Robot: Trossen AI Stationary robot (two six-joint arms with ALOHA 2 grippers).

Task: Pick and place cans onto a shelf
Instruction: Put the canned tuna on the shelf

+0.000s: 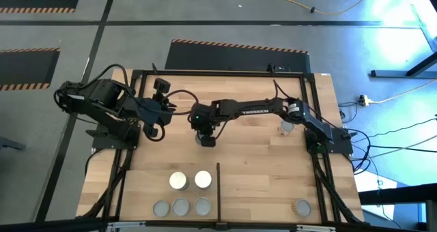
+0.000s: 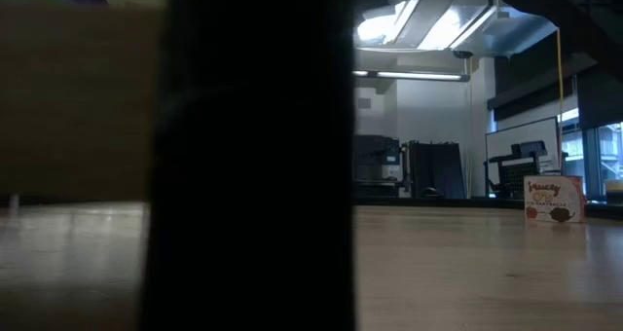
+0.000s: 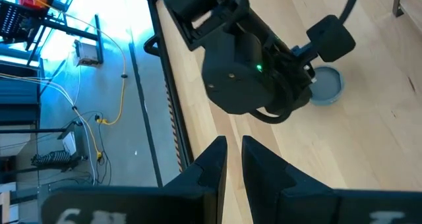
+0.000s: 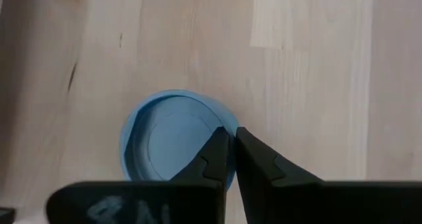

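Note:
My right gripper (image 1: 205, 138) reaches to the table's middle and is shut on a grey-topped can (image 4: 168, 141) that stands there; the left wrist view shows this can (image 3: 328, 85) beyond the gripper's body. My left gripper (image 3: 229, 151) waits raised at the left, slightly open and touching nothing. A second loose can (image 1: 285, 127) stands upright by the right arm. On the shelf (image 1: 259, 191) near the front edge, two white-topped cans (image 1: 190, 180) and three grey-topped ones (image 1: 181, 207) stand left of the divider bar (image 1: 218, 187). A grey-topped one (image 1: 301, 207) stands right of it. My right gripper has the can's rim (image 4: 231, 128) in the narrow gap between its two fingers, one fingertip (image 4: 214, 155) over the top and the other outside the wall. The fingers come from above, slanting down. The can is upright; whether it is clear of the table I cannot tell.
A black metal frame (image 1: 218, 72) runs round the wooden tabletop. In the low view a broad dark shape (image 2: 253, 156) fills the picture's left half, and a small printed box (image 2: 553, 199) stands far off. Bare wood lies between the arms and the shelf.

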